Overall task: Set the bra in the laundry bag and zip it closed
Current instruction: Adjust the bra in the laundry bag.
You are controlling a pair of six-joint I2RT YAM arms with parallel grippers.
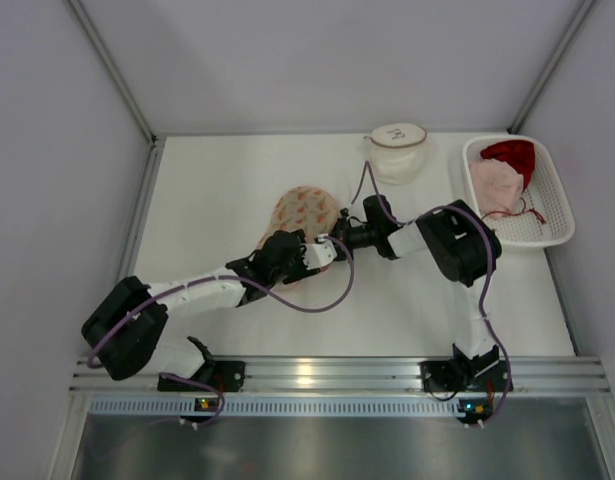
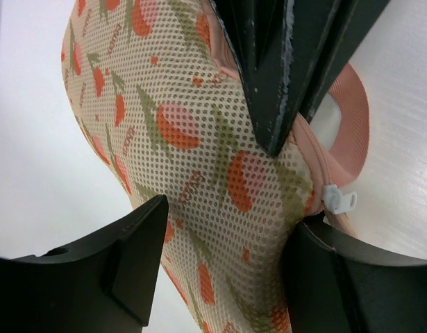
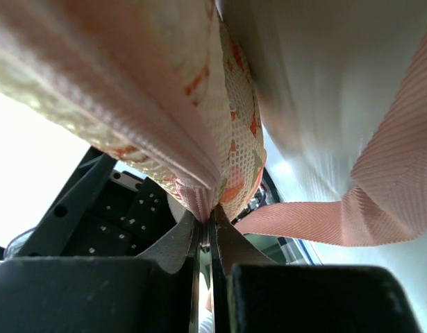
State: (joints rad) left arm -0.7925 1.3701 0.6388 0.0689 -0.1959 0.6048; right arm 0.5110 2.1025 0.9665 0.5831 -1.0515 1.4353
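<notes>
The laundry bag [image 1: 302, 212], a mesh pouch printed in red and green, lies on the table [image 1: 217, 200] to the left of the white basket [image 1: 559, 195] and well apart from it. The left gripper [image 1: 325, 250] meets the end of the bag nearest the arm bases. Its jaws stand wide, and both fingers [image 2: 130, 263] press against the mesh, which narrows between them, so the grip spans the bag's full thickness. The right gripper [image 1: 339, 240] reaches toward the same end from the basket side. Its jaws are nearly together, pinching the pink ribbed fabric along the bag's zipper seam. The white zipper pull [image 2: 338, 202] hangs free just beside that pinch, with neither gripper touching it. A pink webbing loop [image 2: 352, 118] stands out from the bag on the side toward the basket. The bag bulges, but the mesh hides its contents, so the bra cannot be located. The basket holds a red garment [image 1: 512, 158] and a pale pink garment [image 1: 495, 185]. A round white pouch [image 1: 397, 150] sits just left of the basket.
</notes>
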